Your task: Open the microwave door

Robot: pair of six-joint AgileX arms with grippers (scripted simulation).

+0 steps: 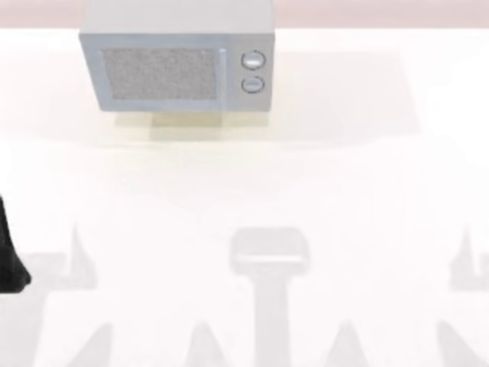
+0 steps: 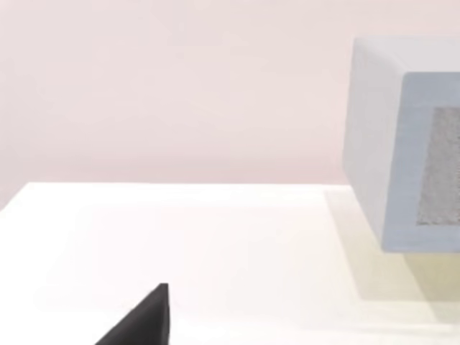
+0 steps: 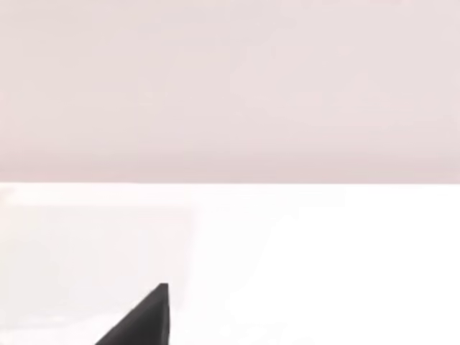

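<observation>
Microwave (image 1: 177,65) set at far side of table (image 1: 344,199), left of centre; microwave door (image 1: 162,74) shut. Left arm (image 1: 11,256) seen at left edge, near side, well apart from microwave. Claw states cannot be told.

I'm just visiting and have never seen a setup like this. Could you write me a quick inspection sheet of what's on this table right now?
Surface: white table, bare apart from shadows.
Job's things: microwave at the far edge, left of centre; microwave door shut flush, its thin handle beside the two knobs.
Clutter: nothing seen.
Grippers: left arm shows only as a dark shape at the top view's left edge, far from the door; one dark finger shows in the left wrist view, another finger in the right wrist view.
Cables: nothing seen.
Surroundings: plain pinkish wall behind the table.
</observation>
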